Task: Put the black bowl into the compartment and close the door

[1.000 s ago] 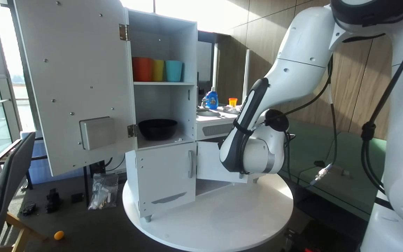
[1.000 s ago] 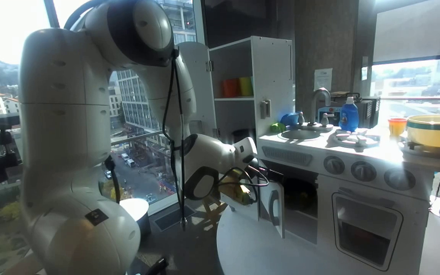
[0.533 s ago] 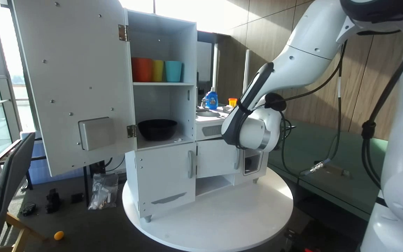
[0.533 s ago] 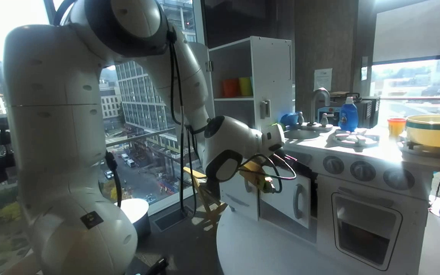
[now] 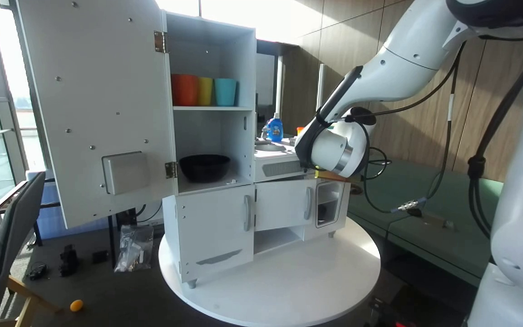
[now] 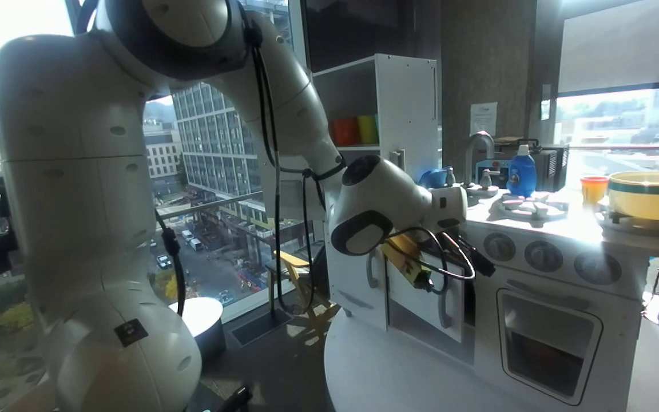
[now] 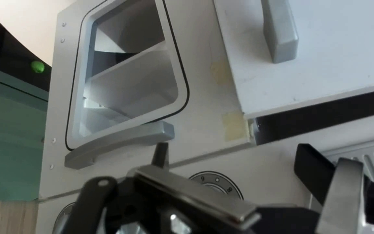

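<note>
Because the black bowl [image 5: 204, 169] rests upright in the open compartment [image 5: 200, 129] of the tall cabinet [image 5: 239, 50], beneath the cups [image 5: 204, 92], the placing half of the job can be judged done if that compartment is the one meant, which leaves the closing. Two doors could be in question. The tall door [image 5: 102, 95] is swung wide, well apart from the end effector [image 7: 232, 156]; the small door [image 5: 284, 206] beside the cabinet looks nearly home, though the wrist view shows darkness along one edge, so it seems a little ajar. The end effector is near that small door, its fingers [image 7: 339, 191] spread with nothing between them, close to a knob [image 7: 215, 182]. My reading is that closing the small door is the step in hand; whether anything lies behind it cannot be told. Next calls for a flat push at its free edge, by the handle [image 7: 281, 35], without hooking the handle or catching the knob. Should the tall door be intended, the arm [image 5: 393, 77] must first back off, then reach behind that door and swing it toward the cabinet without knocking the bowl.
</note>
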